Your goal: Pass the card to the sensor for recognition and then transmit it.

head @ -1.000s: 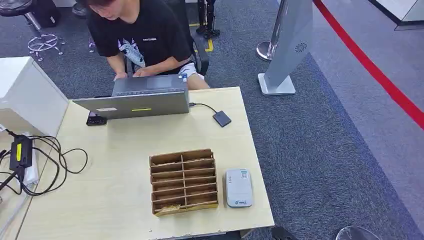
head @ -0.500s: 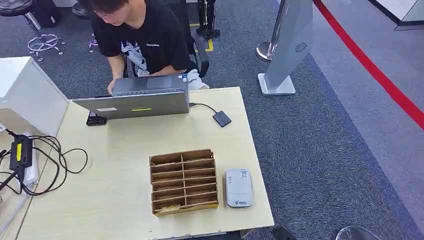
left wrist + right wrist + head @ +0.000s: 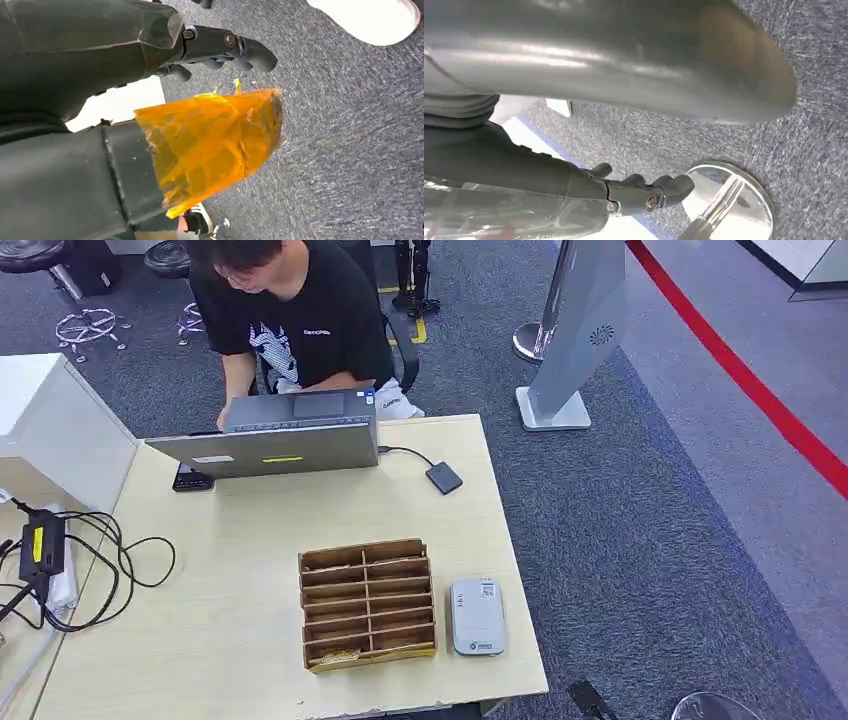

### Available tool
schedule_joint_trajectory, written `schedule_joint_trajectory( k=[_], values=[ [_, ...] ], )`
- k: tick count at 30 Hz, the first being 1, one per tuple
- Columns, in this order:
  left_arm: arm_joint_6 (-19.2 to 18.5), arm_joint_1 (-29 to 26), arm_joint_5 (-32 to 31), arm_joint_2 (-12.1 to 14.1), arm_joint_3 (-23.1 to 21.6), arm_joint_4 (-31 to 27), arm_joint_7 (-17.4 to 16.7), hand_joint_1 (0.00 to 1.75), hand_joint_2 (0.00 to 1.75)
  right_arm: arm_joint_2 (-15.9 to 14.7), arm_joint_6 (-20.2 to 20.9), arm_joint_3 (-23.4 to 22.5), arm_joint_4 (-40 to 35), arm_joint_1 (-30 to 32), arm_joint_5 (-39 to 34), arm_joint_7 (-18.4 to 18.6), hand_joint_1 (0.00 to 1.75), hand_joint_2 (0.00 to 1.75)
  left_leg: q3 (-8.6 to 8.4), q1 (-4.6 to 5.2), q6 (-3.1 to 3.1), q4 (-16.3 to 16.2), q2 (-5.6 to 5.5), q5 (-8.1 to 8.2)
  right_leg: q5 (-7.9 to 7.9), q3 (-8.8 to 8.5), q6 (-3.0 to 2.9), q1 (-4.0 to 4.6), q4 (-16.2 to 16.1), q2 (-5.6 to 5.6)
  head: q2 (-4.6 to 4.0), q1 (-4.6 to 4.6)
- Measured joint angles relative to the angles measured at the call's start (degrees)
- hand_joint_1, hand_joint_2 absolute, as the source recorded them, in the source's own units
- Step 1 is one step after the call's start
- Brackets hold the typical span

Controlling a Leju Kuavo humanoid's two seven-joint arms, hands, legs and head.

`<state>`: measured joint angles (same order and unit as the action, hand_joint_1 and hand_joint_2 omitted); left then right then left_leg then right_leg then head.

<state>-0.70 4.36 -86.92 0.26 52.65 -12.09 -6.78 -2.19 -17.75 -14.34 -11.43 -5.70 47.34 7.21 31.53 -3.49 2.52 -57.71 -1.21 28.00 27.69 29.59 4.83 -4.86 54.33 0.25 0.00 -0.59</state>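
Note:
A grey-white card sensor lies flat near the table's front right corner. Just left of it stands a brown cardboard slot rack, its rows open upward. I cannot make out a card in its slots. My left hand hangs over grey carpet, dark fingers stretched out and apart from the thumb, which is wrapped in orange film; it holds nothing. My right hand also hangs above the carpet with nothing in it, its fingers loosely curved beneath the broad grey thumb.
A person sits behind the table at an open laptop. A cabled adapter lies right of the laptop; looped black cables lie at the left edge. A round chrome base stands on the floor at the lower right.
The person has shifted a little to the right behind the laptop. A dark tip at the bottom edge, right of the table, has moved slightly right. Rack and sensor are unmoved.

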Motion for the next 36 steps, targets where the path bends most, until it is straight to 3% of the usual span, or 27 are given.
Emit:
schedule_joint_trajectory(
  k=[6,11,16,20,24,26,29,31,36],
  values=[
    [1.3,-0.1,-1.2,0.0,-1.9,0.0,-1.9,0.00,0.00,0.0,-0.8,0.8,0.0,0.0,2.1,2.7,0.00,0.00,0.00,0.00,0.00,0.0,-0.01,0.00,0.00,0.00,0.00,0.00,0.0,0.00,0.00,0.00],
    [7.0,-0.3,-1.3,0.0,-7.1,0.0,-4.8,0.00,0.00,0.1,-5.6,1.9,0.0,-0.2,4.9,4.8,0.00,0.00,0.00,0.00,0.00,0.0,-0.01,0.00,0.00,0.00,0.00,0.00,0.0,0.00,0.00,0.00],
    [8.6,-0.3,-1.3,0.0,-12.3,0.0,-6.0,0.00,0.00,0.1,-7.3,2.1,0.0,-0.2,6.0,6.0,0.00,0.00,0.00,0.00,0.00,0.0,-0.01,0.00,0.00,0.00,0.00,0.00,0.0,0.00,0.00,-0.02],
    [11.5,-0.4,-1.2,-0.1,-14.2,0.0,-8.1,0.00,0.00,0.1,-9.7,2.3,0.0,-0.1,7.3,6.3,0.00,0.00,0.00,0.00,0.00,0.0,-0.01,0.00,0.00,0.00,0.00,0.00,0.0,0.00,0.00,0.00],
    [11.7,-0.6,-0.7,-0.2,-14.8,0.0,-9.0,0.00,0.00,0.4,-10.8,2.4,0.0,0.4,7.6,5.3,0.00,0.00,0.00,0.00,0.00,0.0,0.00,0.00,0.00,0.01,0.00,0.00,0.0,0.00,0.00,-0.02],
    [8.8,-0.6,2.0,-0.3,-14.6,0.0,-9.8,0.00,0.00,0.7,-7.6,2.2,0.0,0.3,5.5,4.5,0.00,0.00,0.01,0.00,0.00,0.0,0.00,0.00,0.00,0.00,0.00,0.00,0.0,0.00,0.00,0.00],
    [0.2,-0.5,8.2,-0.2,-11.7,0.1,-10.8,0.00,0.00,0.9,2.6,1.0,0.0,0.1,2.8,3.3,0.00,0.00,0.00,0.00,0.00,0.0,0.00,0.00,0.00,0.00,0.00,0.00,0.0,0.00,0.00,-0.02],
    [-4.1,-0.5,9.9,-0.1,-9.9,0.1,-9.4,0.00,0.00,0.9,9.4,0.0,0.0,0.0,1.3,1.7,0.00,0.00,0.01,0.00,0.00,0.0,-0.01,0.00,0.00,0.00,0.00,0.00,0.0,-0.02,0.00,0.02],
    [-11.0,-0.3,13.1,0.6,-6.6,0.1,-6.8,0.00,0.00,0.3,18.8,-2.3,0.0,-0.2,-1.3,-1.3,0.00,0.00,-0.01,0.00,0.00,0.0,0.00,0.00,0.00,0.00,0.00,0.00,0.0,0.00,0.00,0.00]
  ],
)
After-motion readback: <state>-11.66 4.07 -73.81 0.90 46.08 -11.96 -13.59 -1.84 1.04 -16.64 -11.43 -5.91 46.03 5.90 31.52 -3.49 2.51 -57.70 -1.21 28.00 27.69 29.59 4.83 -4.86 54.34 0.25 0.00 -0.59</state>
